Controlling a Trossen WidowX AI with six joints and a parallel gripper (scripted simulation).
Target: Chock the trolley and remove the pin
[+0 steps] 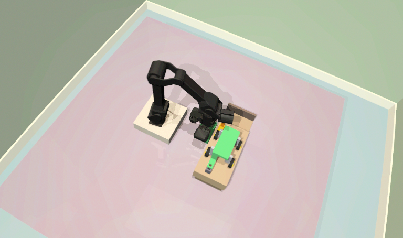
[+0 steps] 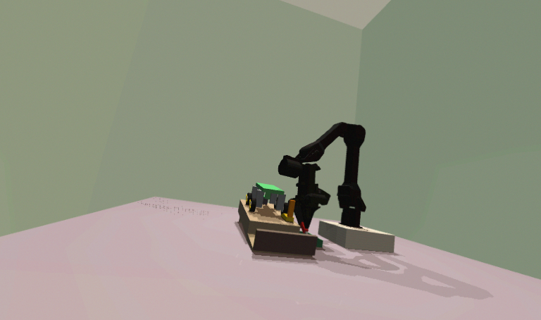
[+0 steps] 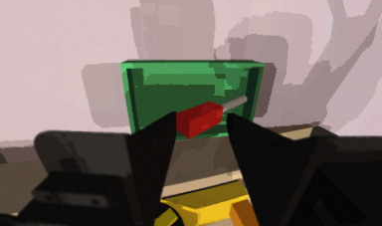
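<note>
My gripper [image 3: 202,117] [image 1: 203,133] [image 2: 304,222] is open around the stop pin [image 3: 198,119] [image 2: 303,227], its red head loose between the fingers; the grey shaft points away and down. My gripper hangs just above the green tray [image 3: 130,94] [image 1: 212,129] [image 2: 319,243], which lies on the floor beside the ramp [image 1: 213,176] [image 2: 279,240]. The green-topped trolley [image 1: 227,142] [image 2: 270,189] stands on the ramp. The yellow chock [image 3: 204,208] [image 1: 221,126] [image 2: 290,212] with its orange handle sits against a wheel at the trolley's downhill end, close beside my gripper.
The arm's base stands on a pale plinth [image 1: 166,131] [image 2: 358,239] left of the tray. A dark raised lip [image 2: 284,242] closes the ramp's low end. Walls lie far off around the pink floor.
</note>
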